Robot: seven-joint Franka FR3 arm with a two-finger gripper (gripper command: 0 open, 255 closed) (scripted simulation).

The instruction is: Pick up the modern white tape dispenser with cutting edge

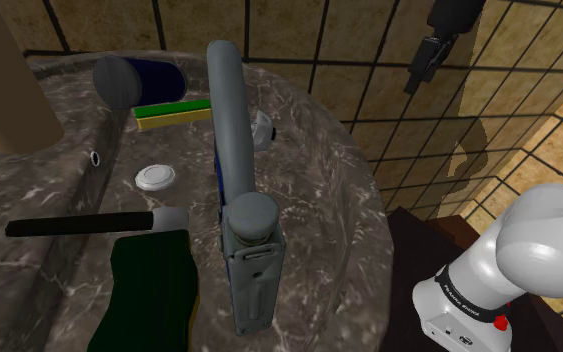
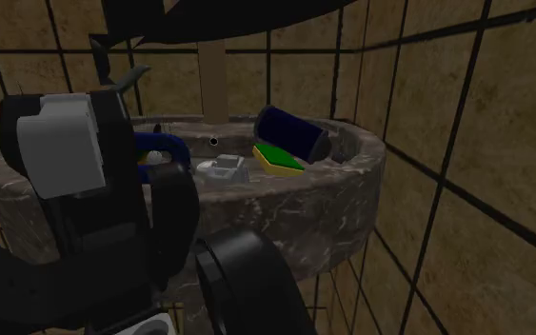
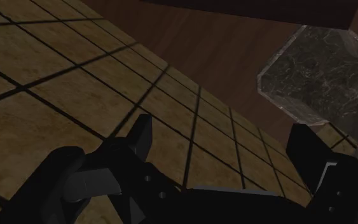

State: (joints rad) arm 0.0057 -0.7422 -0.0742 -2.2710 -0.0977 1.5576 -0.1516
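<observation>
Shoulder view: the tape dispenser (image 1: 262,127) shows as a small white shape in the marble basin (image 1: 314,235), just behind the grey faucet (image 1: 231,120) and near the green sponge (image 1: 174,112). The pincer (image 1: 419,72) hangs well apart from it, out past the basin's rim in front of the tiled wall (image 1: 529,60)

Second exterior view: the dispenser sits low inside the basin, beside the sponge and the blue cylinder (image 2: 287,129). It looks small, hard-shelled and probably light, and its smooth plastic may slip. A hold across its narrow flanks, clear of the cutting edge, seems best. The faucet and the sponge crowd it, and the basin wall favours coming straight down

Wrist view: the pincer's fingers (image 3: 140,135) stand wide apart with nothing between them; tiles and a basin corner lie beyond
</observation>
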